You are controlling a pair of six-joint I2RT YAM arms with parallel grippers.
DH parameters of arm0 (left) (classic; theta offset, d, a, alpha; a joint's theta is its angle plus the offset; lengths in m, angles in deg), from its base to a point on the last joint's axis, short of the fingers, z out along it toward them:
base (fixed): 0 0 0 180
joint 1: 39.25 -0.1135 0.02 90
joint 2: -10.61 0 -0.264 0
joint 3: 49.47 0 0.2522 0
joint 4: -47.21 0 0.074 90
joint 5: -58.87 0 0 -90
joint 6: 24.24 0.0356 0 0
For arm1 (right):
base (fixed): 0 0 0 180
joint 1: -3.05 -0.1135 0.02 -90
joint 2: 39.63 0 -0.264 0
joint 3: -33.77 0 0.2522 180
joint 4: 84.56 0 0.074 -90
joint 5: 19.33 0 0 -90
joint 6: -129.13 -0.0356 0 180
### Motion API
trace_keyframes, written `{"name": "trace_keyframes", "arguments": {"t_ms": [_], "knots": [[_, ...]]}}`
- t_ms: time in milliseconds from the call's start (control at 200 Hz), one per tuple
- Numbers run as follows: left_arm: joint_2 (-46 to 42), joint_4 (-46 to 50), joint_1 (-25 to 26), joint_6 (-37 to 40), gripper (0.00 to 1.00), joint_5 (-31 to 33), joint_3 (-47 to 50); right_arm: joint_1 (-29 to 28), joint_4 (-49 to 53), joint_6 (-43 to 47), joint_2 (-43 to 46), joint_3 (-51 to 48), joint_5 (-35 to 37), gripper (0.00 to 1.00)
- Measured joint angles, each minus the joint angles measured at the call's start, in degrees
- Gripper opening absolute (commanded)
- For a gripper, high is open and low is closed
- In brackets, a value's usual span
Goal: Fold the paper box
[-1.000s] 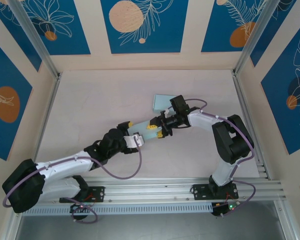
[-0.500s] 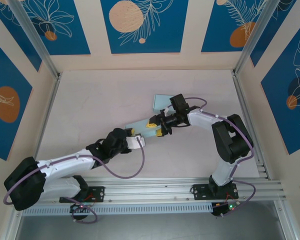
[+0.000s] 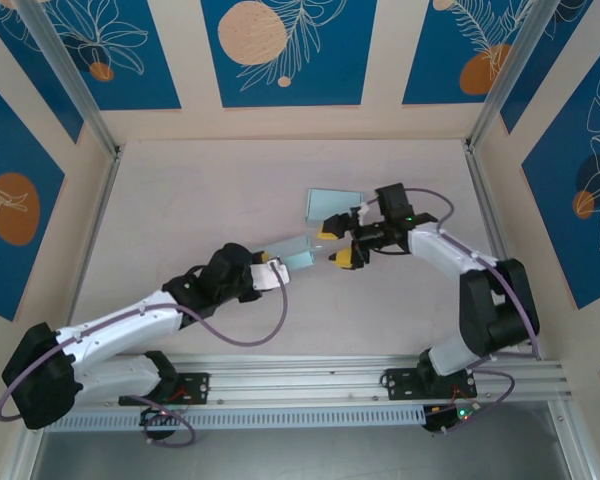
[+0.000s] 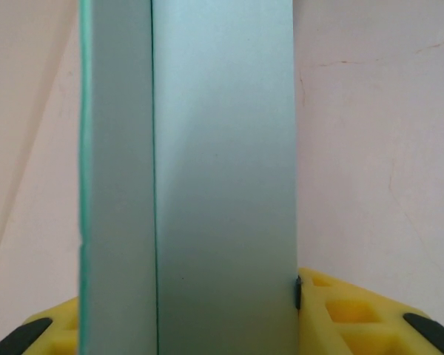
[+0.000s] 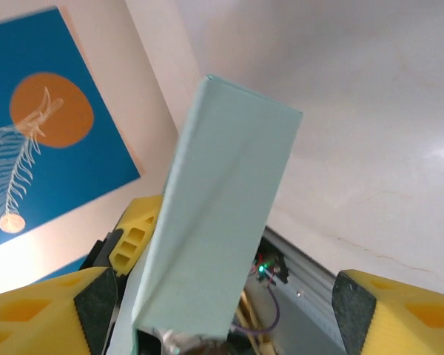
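Left gripper (image 3: 271,268) pinches narrow on the near end of the teal paper box (image 3: 296,251) mid-desk (image 3: 180,190), well off all 4 edges; right gripper (image 3: 338,245) fingers spread wide just beside its far end.

Bright, even light; soft shadows; blurry wrist close-ups.

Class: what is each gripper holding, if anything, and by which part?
The left gripper clamps the paper box at its near end. The right gripper stands open just off the far end, holding nothing.
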Motion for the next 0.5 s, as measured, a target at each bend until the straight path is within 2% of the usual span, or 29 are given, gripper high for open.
{"name": "trace_keyframes", "arguments": {"t_ms": [125,245,350,500], "knots": [[5.8,6.8,-2.9,-1.6,0.37,-4.7,-5.8,4.4,2.8,3.0,7.5,-2.3,3.8,0.8],[11.3,13.7,-6.0,-1.9,0.38,-10.2,-11.1,5.2,6.0,7.5,13.5,-2.6,7.4,0.81],[14.2,18.7,-9.1,-1.9,0.38,-16.1,-14.7,3.6,9.2,12.7,17.6,-2.0,11.3,0.81],[18.2,23.7,-12.8,-1.0,0.39,-23.7,-19.5,-1.5,12.8,19.8,20.4,0.3,18.7,0.8]]}}
